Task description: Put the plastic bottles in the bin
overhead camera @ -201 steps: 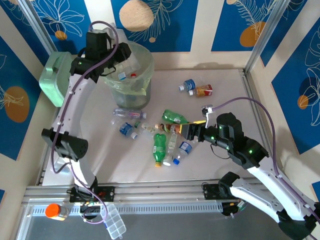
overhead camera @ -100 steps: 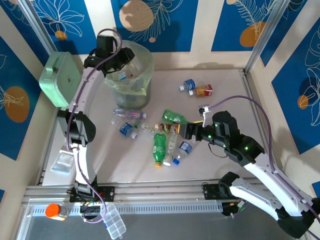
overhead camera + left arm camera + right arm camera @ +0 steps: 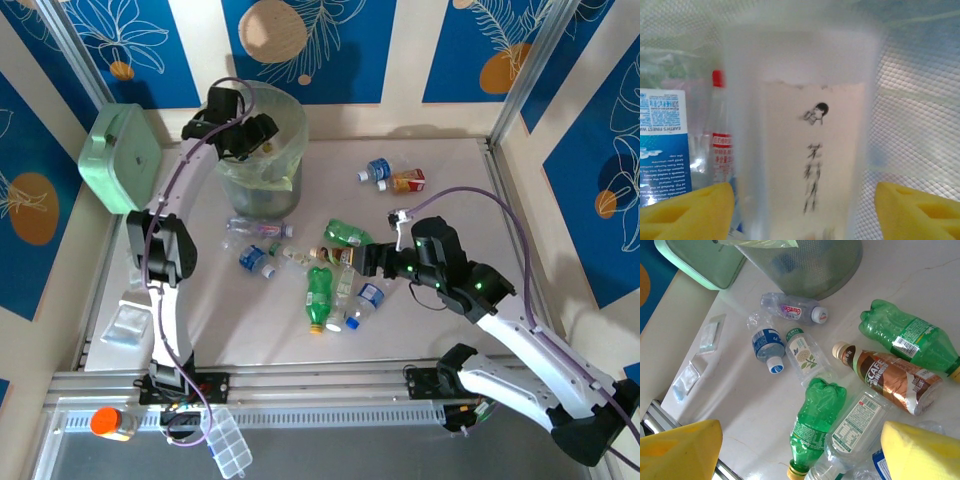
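Release over the bin. The left gripper [image 3: 248, 137], which a second ago stood at the outer rim of the bin [image 3: 272, 190] clamped on a pale bottle [image 3: 805, 150], is now above the bin's mouth with its pads spread wide. In the wrist view the bottle hangs blurred between them, inside the liner; it is judged let go, one more item delivered. A red-capped bottle [image 3: 719, 135] already lies in the bin.

The right gripper [image 3: 372, 262] has edged towards the bin and stays open and empty. It is poised over the loose bottles in front of the bin, a brown-labelled bottle [image 3: 890, 375] and a green bottle [image 3: 318, 295] among them. Two more bottles [image 3: 392, 176] lie well apart from the bin, on its right.

Clearances: the mint-green box [image 3: 120, 160] sits just beside the bin on its left, but bare table [image 3: 450, 210] opens on its right. The left arm occupies the mouth and probably must withdraw before the right arm can deliver.
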Action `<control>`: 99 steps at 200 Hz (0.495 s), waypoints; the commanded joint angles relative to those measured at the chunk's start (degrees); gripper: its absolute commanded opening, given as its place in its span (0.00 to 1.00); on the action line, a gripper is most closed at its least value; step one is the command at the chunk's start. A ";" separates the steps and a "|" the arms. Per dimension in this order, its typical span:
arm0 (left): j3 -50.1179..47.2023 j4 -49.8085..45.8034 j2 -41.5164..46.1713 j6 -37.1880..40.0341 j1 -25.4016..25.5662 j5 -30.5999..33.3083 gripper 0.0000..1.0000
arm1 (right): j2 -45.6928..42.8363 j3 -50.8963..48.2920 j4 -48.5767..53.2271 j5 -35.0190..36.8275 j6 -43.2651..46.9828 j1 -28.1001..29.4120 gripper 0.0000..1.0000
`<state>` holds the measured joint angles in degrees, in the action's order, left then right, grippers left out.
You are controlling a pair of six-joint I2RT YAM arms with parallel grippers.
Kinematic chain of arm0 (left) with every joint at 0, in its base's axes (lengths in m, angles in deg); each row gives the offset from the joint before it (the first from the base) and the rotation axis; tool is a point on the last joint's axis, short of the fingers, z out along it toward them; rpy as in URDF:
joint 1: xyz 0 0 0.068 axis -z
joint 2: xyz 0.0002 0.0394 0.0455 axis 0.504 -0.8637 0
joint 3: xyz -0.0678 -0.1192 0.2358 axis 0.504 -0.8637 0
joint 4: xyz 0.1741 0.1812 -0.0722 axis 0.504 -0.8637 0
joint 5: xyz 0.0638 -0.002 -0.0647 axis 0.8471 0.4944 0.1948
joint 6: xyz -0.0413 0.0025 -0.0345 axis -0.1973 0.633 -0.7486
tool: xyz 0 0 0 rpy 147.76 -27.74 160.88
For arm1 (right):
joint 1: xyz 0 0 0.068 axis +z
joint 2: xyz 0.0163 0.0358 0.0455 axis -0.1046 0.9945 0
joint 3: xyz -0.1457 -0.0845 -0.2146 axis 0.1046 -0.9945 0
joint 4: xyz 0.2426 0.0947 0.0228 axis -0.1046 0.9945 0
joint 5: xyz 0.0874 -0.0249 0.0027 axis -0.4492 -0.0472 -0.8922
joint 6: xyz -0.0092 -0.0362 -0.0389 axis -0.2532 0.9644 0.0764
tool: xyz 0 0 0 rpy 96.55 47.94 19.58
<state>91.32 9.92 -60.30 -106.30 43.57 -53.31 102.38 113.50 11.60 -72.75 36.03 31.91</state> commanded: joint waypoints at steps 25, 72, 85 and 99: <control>2.58 -3.03 0.68 2.81 0.24 1.65 0.90 | -0.29 3.34 0.54 0.49 1.24 0.05 0.83; 6.50 -6.57 3.02 5.45 0.16 3.82 0.93 | -1.08 4.21 1.47 0.67 1.50 0.06 0.83; 6.82 -7.19 4.39 6.37 0.23 4.46 0.93 | -1.30 4.56 1.87 0.82 1.51 0.15 0.83; 6.78 -7.79 6.15 7.35 0.24 5.19 0.93 | -1.60 4.96 2.32 1.09 1.51 0.23 0.83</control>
<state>95.63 5.09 -59.49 -101.86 43.57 -50.25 102.18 116.12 12.63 -72.64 36.51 31.91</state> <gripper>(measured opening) 0.932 0.833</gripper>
